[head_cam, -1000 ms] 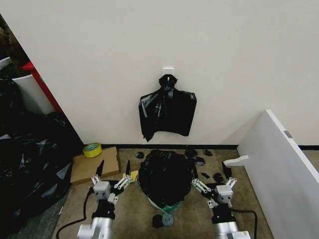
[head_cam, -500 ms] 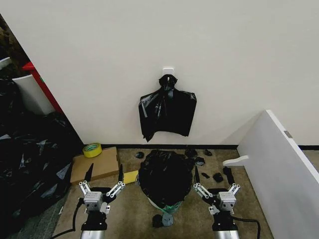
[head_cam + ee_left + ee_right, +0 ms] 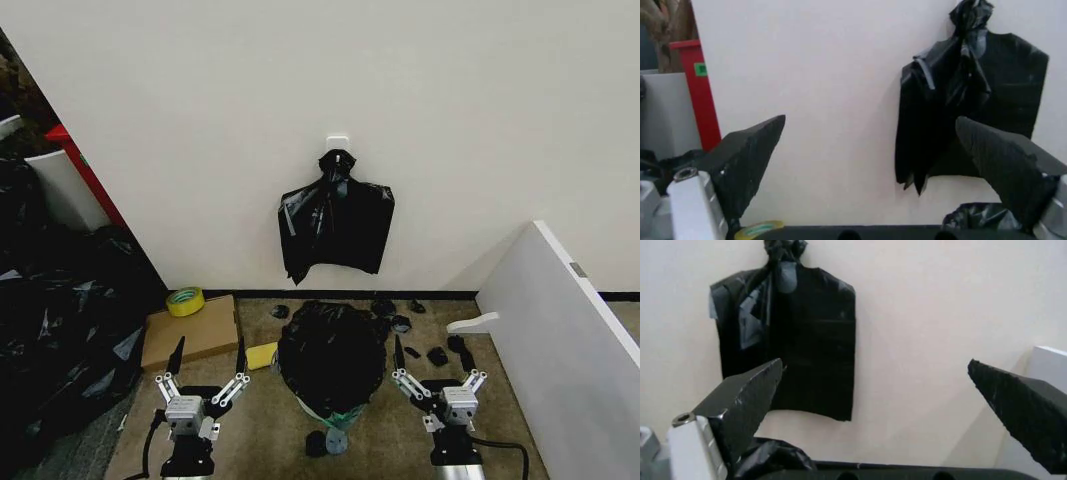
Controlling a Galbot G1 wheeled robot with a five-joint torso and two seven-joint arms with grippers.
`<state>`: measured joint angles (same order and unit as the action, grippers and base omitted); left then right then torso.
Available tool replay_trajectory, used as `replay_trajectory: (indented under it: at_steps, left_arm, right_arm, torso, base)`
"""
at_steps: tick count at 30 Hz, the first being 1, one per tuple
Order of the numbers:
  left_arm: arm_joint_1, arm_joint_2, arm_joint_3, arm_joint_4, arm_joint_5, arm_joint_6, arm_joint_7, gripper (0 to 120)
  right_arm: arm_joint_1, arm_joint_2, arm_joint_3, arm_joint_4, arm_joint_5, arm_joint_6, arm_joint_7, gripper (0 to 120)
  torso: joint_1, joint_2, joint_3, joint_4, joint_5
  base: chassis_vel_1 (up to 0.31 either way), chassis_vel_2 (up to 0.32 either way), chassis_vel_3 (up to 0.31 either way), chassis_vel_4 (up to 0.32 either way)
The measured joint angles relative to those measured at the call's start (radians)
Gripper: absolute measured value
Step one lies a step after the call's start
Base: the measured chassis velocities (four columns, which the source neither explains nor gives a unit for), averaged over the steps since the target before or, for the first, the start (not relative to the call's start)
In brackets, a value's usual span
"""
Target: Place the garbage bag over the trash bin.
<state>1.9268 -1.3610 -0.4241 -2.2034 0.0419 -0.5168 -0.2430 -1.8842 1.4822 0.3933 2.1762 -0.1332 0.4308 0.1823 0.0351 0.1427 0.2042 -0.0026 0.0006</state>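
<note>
You are looking down at a tan floor against a pale wall. In the lower centre of the head view, the trash bin (image 3: 325,407) is sitting with the garbage bag (image 3: 333,352) draped over its top; only a strip of white side and green base is showing beneath the black plastic. Your left gripper (image 3: 208,358) is hanging at the lower left of the frame, beside the bin and not touching it, its fingers spread wide apart and holding nothing. Your right gripper (image 3: 432,362) is mirroring it at the lower right, also spread apart and empty. A bundle of black bags (image 3: 335,226) is hanging from a wall hook in the middle of the frame. A cardboard box (image 3: 191,330) with a roll of yellow tape (image 3: 185,300) is lying at the left. Judging from this, the bag is covering the bin, so the task is looking essentially done; whether the rim is fully tucked all round is not clear.
</note>
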Motion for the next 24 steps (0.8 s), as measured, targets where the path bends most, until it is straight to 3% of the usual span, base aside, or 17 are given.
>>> replay_trajectory:
  at_steps: [8,24]
  left_arm:
    - [0.004,0.012,-0.021,0.002,-0.024,0.000,0.006,100]
    - [0.029,0.016,-0.023,0.023,-0.018,-0.002,0.018,100]
  right_arm:
    - [-0.002,-0.034,0.068,-0.017,0.082,0.011,-0.040,100]
    - [-0.016,-0.029,0.080,0.008,0.113,0.054,-0.084,100]
  torso:
    - [0.000,0.000,0.000,-0.0001,0.0000]
    - [0.000,0.000,0.000,0.0000,0.0000]
  base:
    - [0.000,0.000,0.000,0.000]
    - [0.000,0.000,0.000,0.000]
